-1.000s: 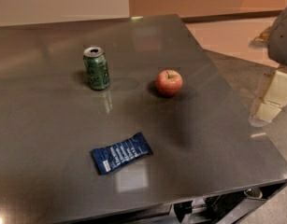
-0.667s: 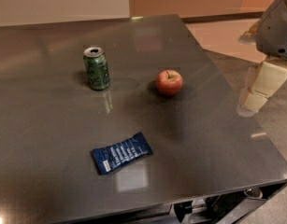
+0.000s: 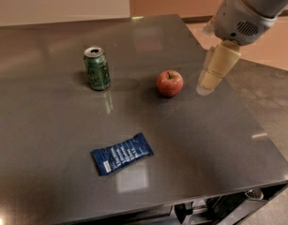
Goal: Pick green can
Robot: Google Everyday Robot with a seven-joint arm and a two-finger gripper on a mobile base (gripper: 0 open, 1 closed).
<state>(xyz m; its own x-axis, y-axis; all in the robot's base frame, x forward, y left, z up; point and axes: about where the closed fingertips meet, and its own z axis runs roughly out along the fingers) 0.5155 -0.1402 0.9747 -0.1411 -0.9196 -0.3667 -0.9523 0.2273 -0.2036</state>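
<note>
The green can (image 3: 97, 68) stands upright on the grey table (image 3: 49, 139), left of centre, with its silver top and pull tab showing. A red apple (image 3: 170, 83) sits to its right. My gripper (image 3: 210, 78) hangs over the table's right side, just right of the apple and far from the can. It holds nothing that I can see.
A blue snack bar wrapper (image 3: 122, 153) lies flat in front of the can and apple. The table's right edge (image 3: 256, 121) and front edge (image 3: 181, 203) are close. Floor shows beyond the right edge.
My arm and gripper have moved left and inward, from past the table's right edge to over the table beside the apple. The can, apple and wrapper have not moved.
</note>
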